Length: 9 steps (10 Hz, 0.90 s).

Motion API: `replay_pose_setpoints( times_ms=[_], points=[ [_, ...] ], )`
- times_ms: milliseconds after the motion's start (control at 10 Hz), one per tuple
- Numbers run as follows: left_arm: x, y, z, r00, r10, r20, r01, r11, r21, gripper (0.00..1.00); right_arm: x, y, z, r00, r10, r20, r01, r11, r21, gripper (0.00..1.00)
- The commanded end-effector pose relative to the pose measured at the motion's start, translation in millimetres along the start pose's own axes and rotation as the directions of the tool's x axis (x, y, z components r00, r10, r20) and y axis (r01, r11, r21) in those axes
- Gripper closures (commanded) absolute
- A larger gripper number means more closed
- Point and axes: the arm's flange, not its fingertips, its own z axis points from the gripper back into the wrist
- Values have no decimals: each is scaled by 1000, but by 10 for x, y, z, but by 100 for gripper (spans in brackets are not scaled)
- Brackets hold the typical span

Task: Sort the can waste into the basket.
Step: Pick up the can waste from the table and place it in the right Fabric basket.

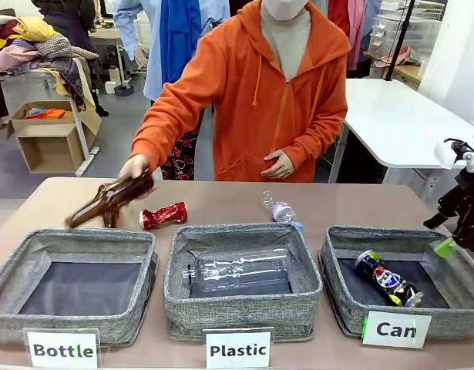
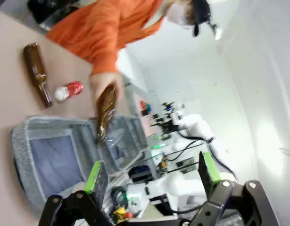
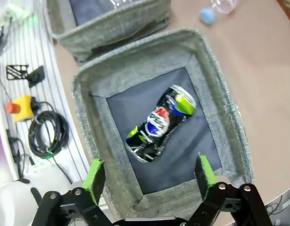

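Front view: one brown bench (image 1: 221, 196) carries three grey woven-fabric rectangular bins in a row: the Bottle bin (image 1: 75, 237), the Plastic bin (image 1: 240, 308) and the Can basket (image 1: 391, 233). A person in an orange hoodie (image 1: 260, 92) holds one brown glass bottle (image 1: 113, 196) tilted by the Bottle bin; a second brown bottle (image 2: 37, 73) lies on the bench. Of two clear plastic bottles, the large one (image 1: 240, 271) lies in the Plastic bin and the small one (image 1: 279, 210) behind it. Of two cans, the dented dark blue Pepsi can (image 1: 387, 279) lies in the Can basket and the crushed red can (image 1: 163, 216) on the bench behind the bins. The right gripper (image 3: 149, 173) hovers above the Can basket, jaws apart and empty. The left gripper (image 2: 152, 172) has its jaws spread, holding nothing.
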Motion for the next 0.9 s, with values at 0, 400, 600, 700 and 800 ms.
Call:
replay_pose_setpoints(
  times_ms=[0, 400, 600, 700, 800],
  points=[
    [290, -262, 545, 996, 64, 69, -55, 989, -135, 0, 9, -99, 19, 1000, -17, 19, 17, 1000, 5, 0],
    [440, -341, 990, 978, 178, 105, -137, 940, -311, 0, -66, -136, 27, 997, -47, 55, 47, 999, 11, 0],
    [438, -341, 874, 983, 167, 75, -139, 947, -290, 0, -59, -145, 20, 994, -65, 86, 64, 998, 11, 0],
    [375, -346, 797, 984, 165, 69, -140, 951, -277, 0, -76, -137, 54, 990, -67, 126, 59, 996, 65, 0],
    [306, -390, 603, 990, 142, 22, -132, 958, -253, 0, -70, -150, 101, 970, -119, 214, 88, 985, 147, 0]
  ],
)
